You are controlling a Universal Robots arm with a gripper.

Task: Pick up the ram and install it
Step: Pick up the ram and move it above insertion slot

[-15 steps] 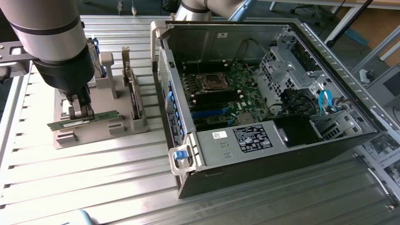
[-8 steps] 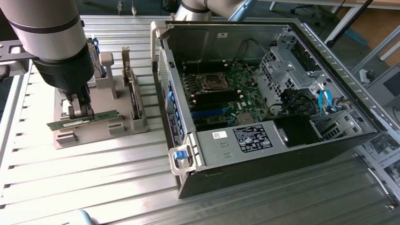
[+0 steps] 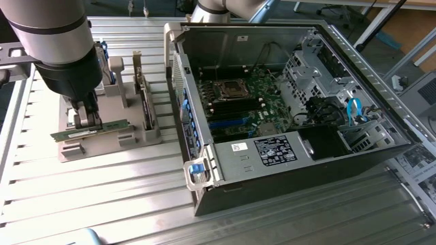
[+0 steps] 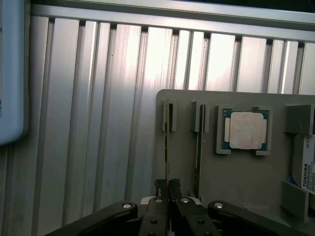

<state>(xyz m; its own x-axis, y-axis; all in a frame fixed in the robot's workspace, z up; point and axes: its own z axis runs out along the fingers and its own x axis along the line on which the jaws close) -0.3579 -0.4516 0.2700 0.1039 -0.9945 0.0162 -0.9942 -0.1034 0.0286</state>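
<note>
**Ribbed table, tool closed on the ram**

Aluminium slats of the table (image 3: 102,199) carry a grey holder (image 3: 140,137). Beside the holder, toward the exterior view's right, stands an open computer case (image 3: 286,173). My tool (image 4: 167,186) is down over the holder with its fingers drawn together on the ram (image 3: 68,134). The ram is at the slot nearest the holder's edge; I cannot tell whether it is seated there or lifted clear.

I judge the ram light and stiff but fragile, a thin board with chips on its faces. The hold belongs on the long top edge near the middle, with gentle pressure and no twisting.

From the exterior view I get the stick's full length, reaching out either side of the fingers, and the motherboard (image 3: 238,102) inside the case. From the wrist view I get the stick edge-on, pinched squarely. It also shows the ram's neighbours on the holder: a second stick (image 4: 199,147) just beside it, a CPU (image 4: 246,130) further along, and a hard drive (image 4: 307,167) at the far end.
</note>
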